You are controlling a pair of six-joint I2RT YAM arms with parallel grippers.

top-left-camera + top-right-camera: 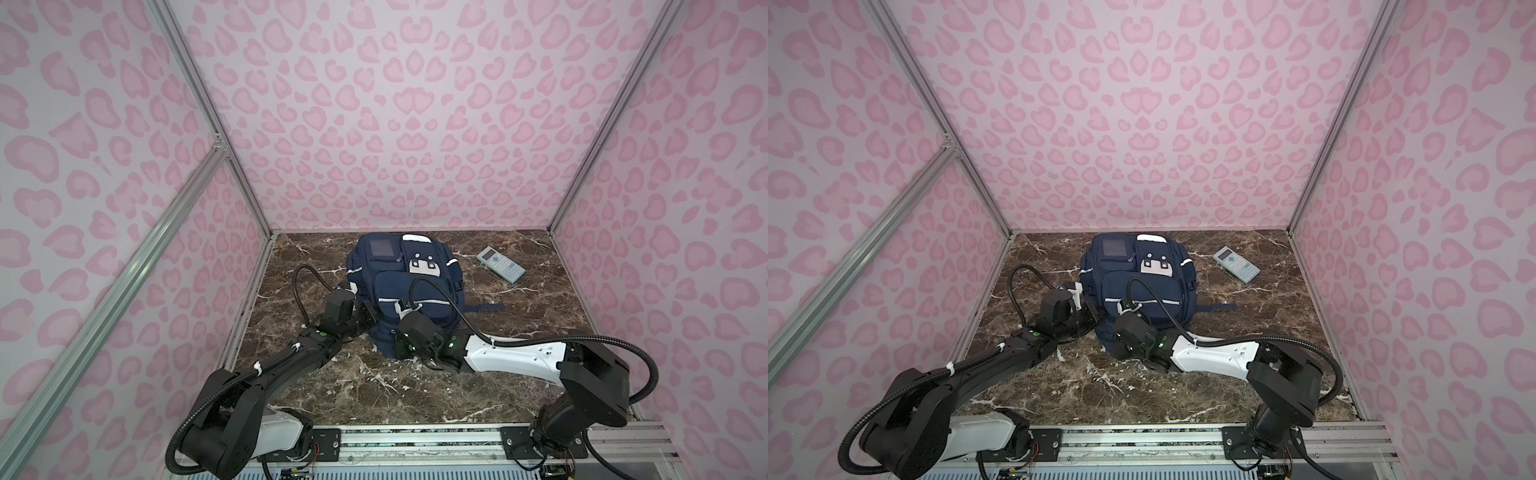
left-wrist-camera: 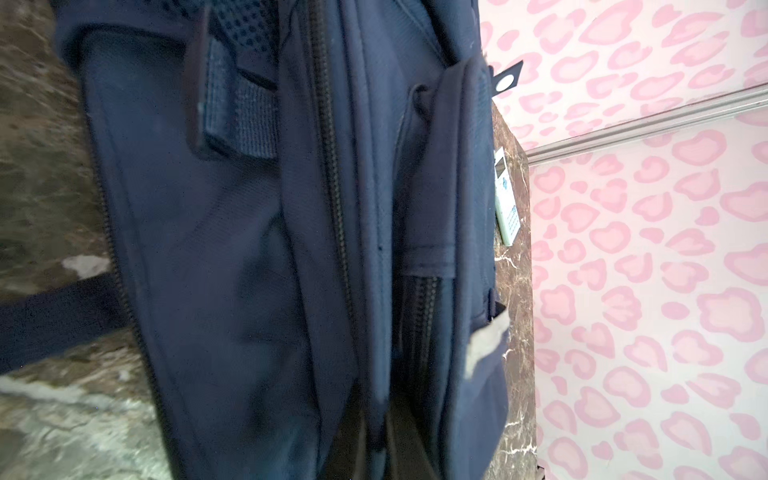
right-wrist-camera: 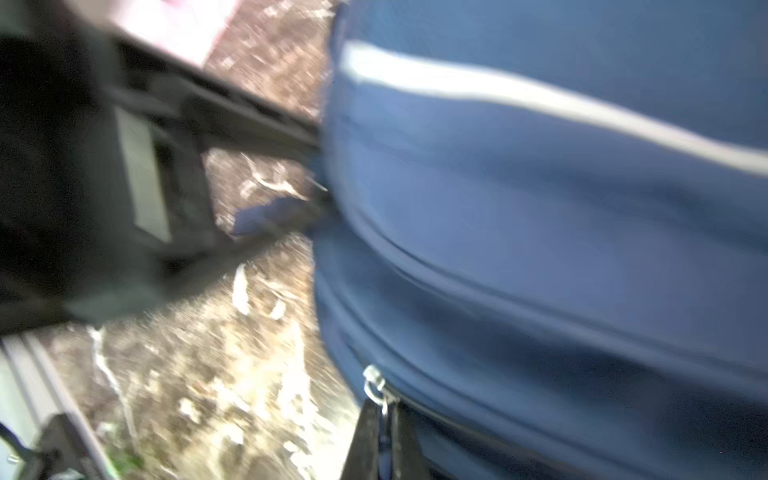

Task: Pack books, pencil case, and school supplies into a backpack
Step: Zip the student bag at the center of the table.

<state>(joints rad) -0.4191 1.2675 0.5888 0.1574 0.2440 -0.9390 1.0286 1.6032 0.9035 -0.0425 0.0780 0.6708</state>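
- Right wrist view: we are seeing the right gripper [image 3: 383, 411] clenched on the zipper pull [image 3: 377, 386] at the near end of the backpack [image 3: 540, 208]. Its dark fingers are pinching the blue tab just under the metal slider.
- We are judging that the coming move is turning on one relation. The zip track is running away from the pull along the backpack's curved edge, so the pull should be following that curve rather than coming straight off the fabric.
- In both top views the backpack [image 1: 399, 249] is lying flat on the table [image 1: 374, 390], front pockets up. Its long axis is pointing away from the arms' bases.
- The left gripper [image 1: 370, 314] is sitting against the backpack's left flank with its jaws closed. We are not able to tell whether any fabric is pinched, and we are taking this arm as the bracing one.
- The calculator [image 1: 500, 264] is lying well apart from the backpack, off its far right corner, with its long axis slanted against the backpack's. The right arm is the nearer one, though it is occupied with the zip.
- Books, pencil case and the other supplies are not showing in any view.
- We are finding no readable writing. The backpack's white patch [image 1: 424, 266] is carrying only dark dots, a small tag [image 2: 505, 81] is showing a pale disc, and the calculator's keys are too small to read.
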